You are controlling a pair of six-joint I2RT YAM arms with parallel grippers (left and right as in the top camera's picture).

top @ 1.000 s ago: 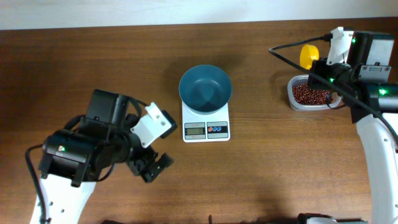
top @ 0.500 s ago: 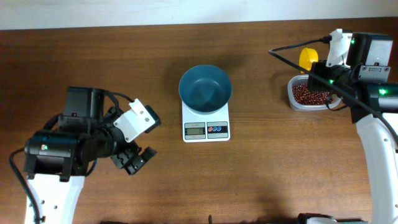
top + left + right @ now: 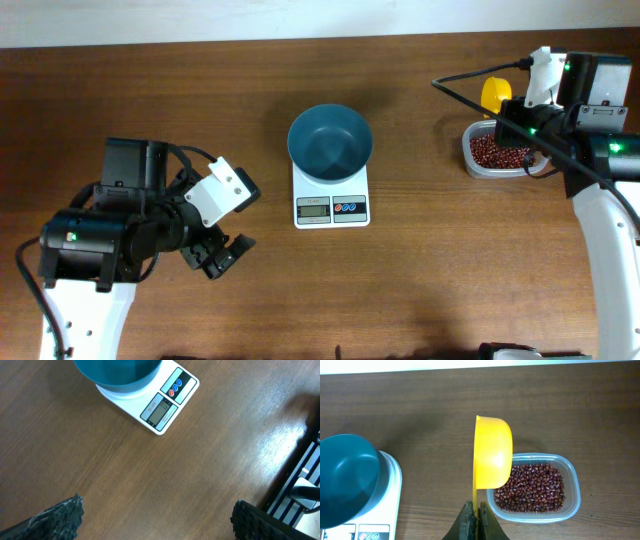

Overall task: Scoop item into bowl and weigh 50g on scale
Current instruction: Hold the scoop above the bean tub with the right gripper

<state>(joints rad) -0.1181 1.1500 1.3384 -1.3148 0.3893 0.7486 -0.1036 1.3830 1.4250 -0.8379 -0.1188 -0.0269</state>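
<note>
Scale (image 3: 331,216) display digits illegible

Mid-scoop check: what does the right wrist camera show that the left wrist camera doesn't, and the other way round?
Right wrist only: the right gripper shut on the handle of a yellow scoop, by a clear tub of red-brown beans. Left wrist only: the open left gripper over bare table. Both: the teal bowl sitting on the white scale.

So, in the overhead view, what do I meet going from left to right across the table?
The left arm's fingers → bowl standing on the scale → tub of beans.
</note>
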